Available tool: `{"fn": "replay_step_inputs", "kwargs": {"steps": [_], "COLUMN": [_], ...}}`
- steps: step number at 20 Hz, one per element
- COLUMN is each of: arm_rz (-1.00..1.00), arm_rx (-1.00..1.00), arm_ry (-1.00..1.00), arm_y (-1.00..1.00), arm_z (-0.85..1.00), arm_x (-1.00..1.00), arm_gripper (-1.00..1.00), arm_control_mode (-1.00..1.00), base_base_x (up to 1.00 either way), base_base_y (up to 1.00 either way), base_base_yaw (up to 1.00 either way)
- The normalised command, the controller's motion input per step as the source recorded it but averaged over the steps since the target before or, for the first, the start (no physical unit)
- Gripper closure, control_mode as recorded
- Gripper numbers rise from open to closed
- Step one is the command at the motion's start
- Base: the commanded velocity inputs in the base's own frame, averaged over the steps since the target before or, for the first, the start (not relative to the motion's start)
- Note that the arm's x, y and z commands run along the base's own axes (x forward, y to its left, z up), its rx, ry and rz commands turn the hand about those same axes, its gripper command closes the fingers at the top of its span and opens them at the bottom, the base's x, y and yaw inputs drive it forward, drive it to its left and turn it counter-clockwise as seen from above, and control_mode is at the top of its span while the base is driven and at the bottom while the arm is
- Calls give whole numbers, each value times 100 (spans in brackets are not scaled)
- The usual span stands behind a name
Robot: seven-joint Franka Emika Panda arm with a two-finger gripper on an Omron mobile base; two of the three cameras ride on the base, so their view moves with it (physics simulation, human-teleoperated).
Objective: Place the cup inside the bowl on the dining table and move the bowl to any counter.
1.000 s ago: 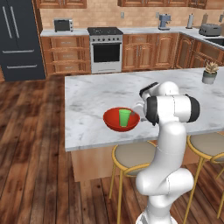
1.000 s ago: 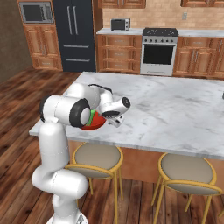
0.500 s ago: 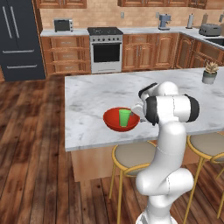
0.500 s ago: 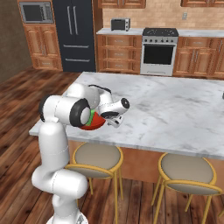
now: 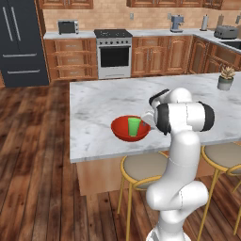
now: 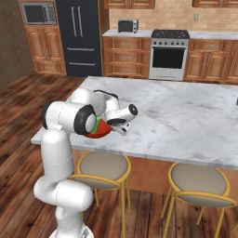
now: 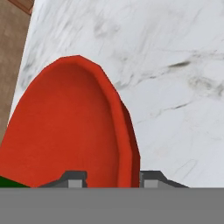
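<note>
The wide, shallow, glossy red round bowl (image 5: 132, 130) sits on the white-grey veined marble worktop (image 5: 99, 106) of the large rectangular dining island, near its front edge, above a round tan-cushioned stool with yellow metal legs (image 5: 141, 167). Taking the bowl as the landmark: standing upright inside it is the small plain bright green tumbler (image 5: 134, 126), handleless and far narrower than the bowl, its top rising above the red rim. In the right base view a sliver of the same green shows at the bowl's left side (image 6: 98, 125), with most of the bowl hidden behind the white arm.

Just right of the bowl in the left base view, the arm's hand reaches down to the rim. In the hand view the fingers (image 7: 106, 178) straddle the bowl's rim: one dark fingertip (image 7: 72, 178) stands inside over the smooth red interior, the other outside over the marble, with the thin red wall between them. They are set narrow about the rim; whether the pads actually press the wall I cannot tell.

The bowl's surface is plain, uniformly red and unpatterned, with a raised, slightly faceted lip.
</note>
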Motion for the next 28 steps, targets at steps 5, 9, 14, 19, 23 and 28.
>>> {"fn": "replay_step_inputs", "kwargs": {"steps": [5,9,14,19,23,28], "arm_rz": [0,0,0,0,0,0], "arm_rx": [0,0,0,0,0,4], "arm_ry": [0,0,0,0,0,0], "arm_y": [0,0,0,0,0,0], "arm_z": [0,0,0,15,30,32], "arm_x": [0,0,0,0,-1,-2], "arm_gripper": [100,100,100,100,100,100], "arm_control_mode": [-100,-100,-100,-100,-100,-100], "base_base_x": [0,0,0,0,0,0], "base_base_y": [0,0,0,0,0,0], "base_base_yaw": [0,0,0,0,0,0]}}
